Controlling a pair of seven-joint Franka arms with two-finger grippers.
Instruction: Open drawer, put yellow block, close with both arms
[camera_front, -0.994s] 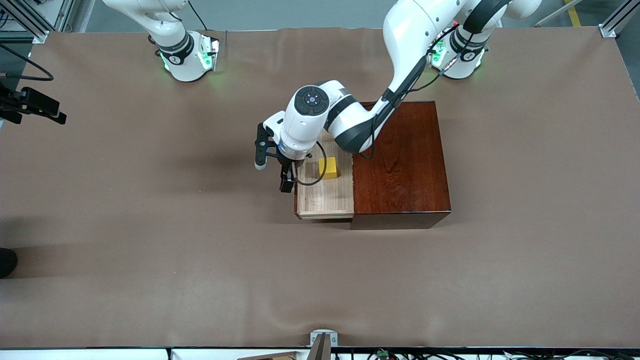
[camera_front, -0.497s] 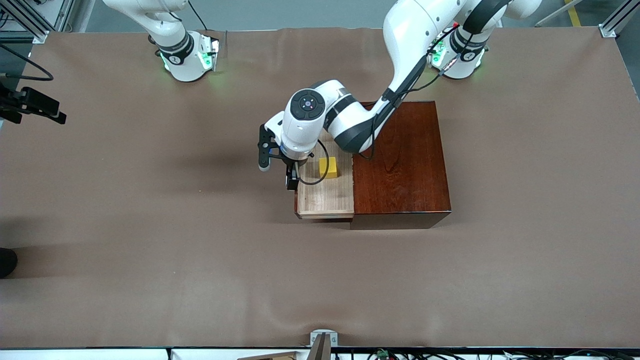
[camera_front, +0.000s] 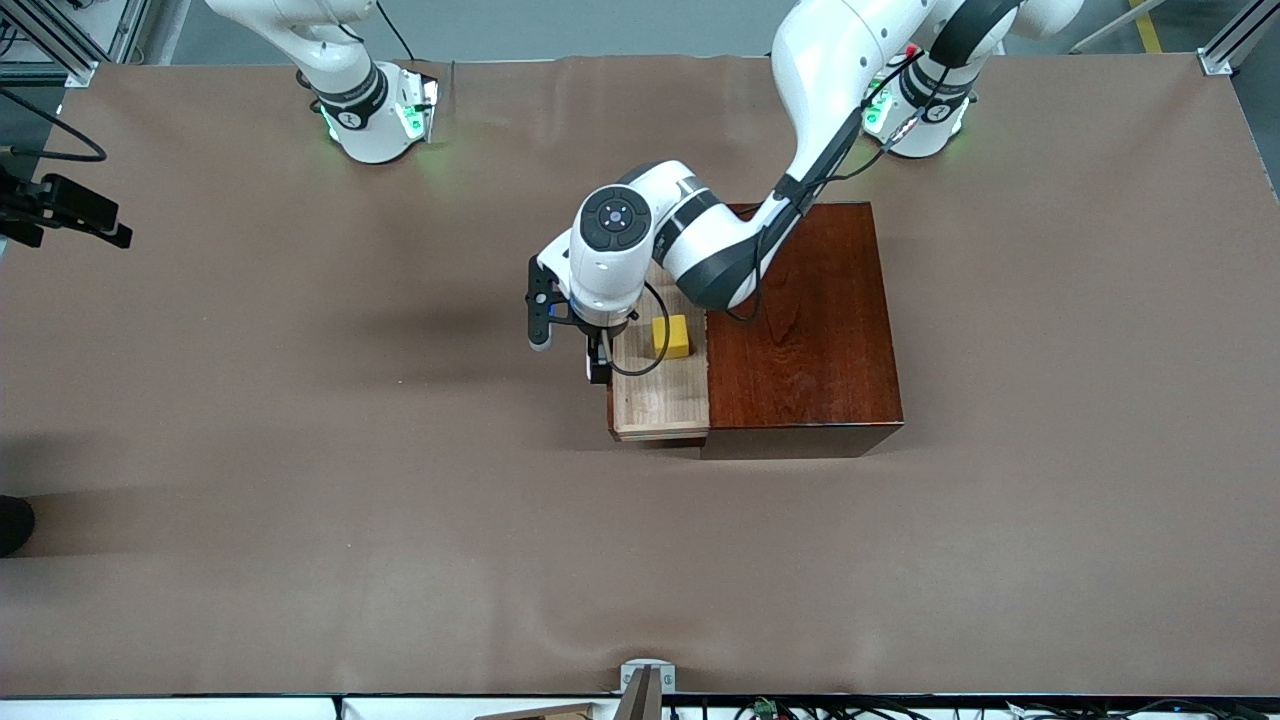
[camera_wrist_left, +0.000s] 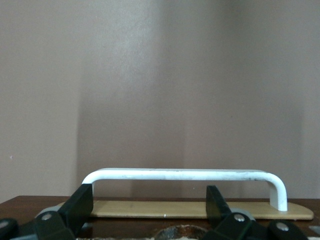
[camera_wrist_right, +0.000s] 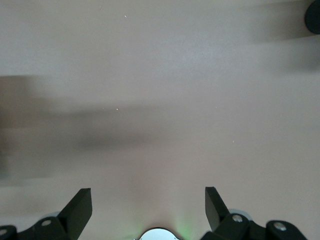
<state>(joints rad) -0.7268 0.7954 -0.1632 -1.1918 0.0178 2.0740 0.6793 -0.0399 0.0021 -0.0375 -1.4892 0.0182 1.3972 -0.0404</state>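
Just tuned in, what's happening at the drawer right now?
The left arm's end effector is at the front of the drawer, its open fingers apart beside the white handle, not clamping it. The drawer is partly out of the dark wooden box, less far than a second ago, so it is being pushed in. The yellow block lies inside. The right end effector waits open over bare table.

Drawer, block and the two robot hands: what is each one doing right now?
drawer: partly open, sticking out of the dark wooden box.
yellow block: lying inside the drawer, not held.
left gripper: at the drawer's front by the white handle, jaws open.
right gripper: waiting over bare table, jaws open, holding nothing.
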